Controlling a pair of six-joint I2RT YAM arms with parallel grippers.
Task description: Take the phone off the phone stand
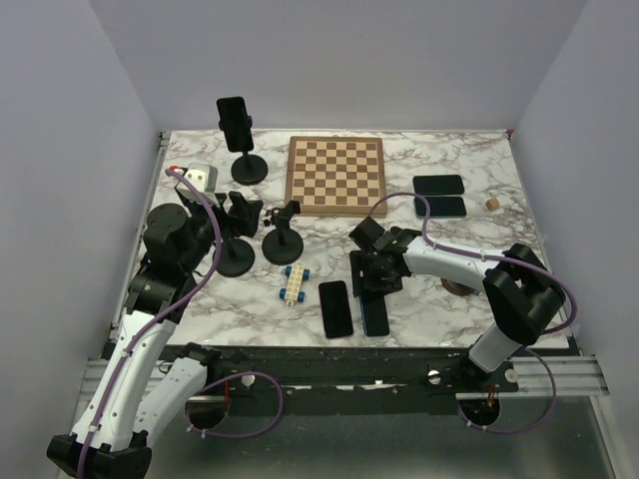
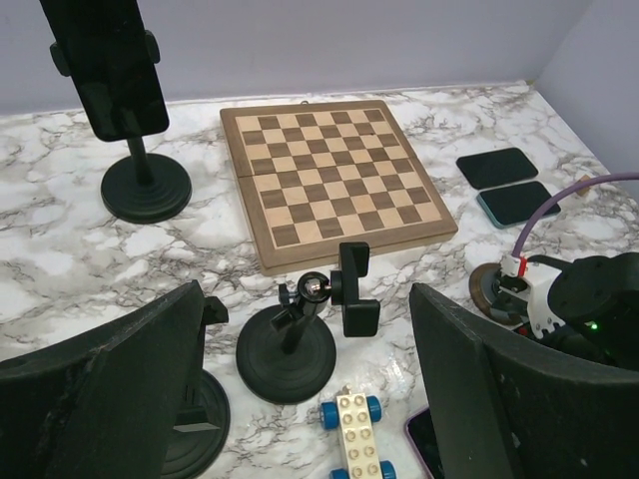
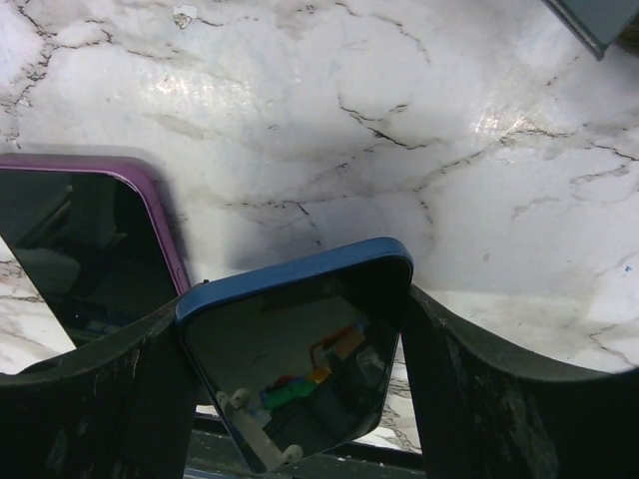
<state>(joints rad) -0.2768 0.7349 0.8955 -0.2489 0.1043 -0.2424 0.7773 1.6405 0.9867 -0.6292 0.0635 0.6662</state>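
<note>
The blue phone (image 3: 300, 349) ends just above the wrist view's lower edge, and whether it rests on the marble table (image 3: 399, 120) cannot be told. It is clamped by its sides in the low-reaching right gripper (image 1: 377, 284), just beside a purple phone (image 3: 80, 249). The left gripper (image 1: 240, 212) is held wide open, an empty stand (image 2: 290, 354) seen between its fingers. A black phone (image 1: 234, 122) sits in the far-left phone stand (image 1: 248, 168).

Chessboard (image 1: 335, 176) far centre; wheeled toy brick (image 1: 295, 283) near front.
</note>
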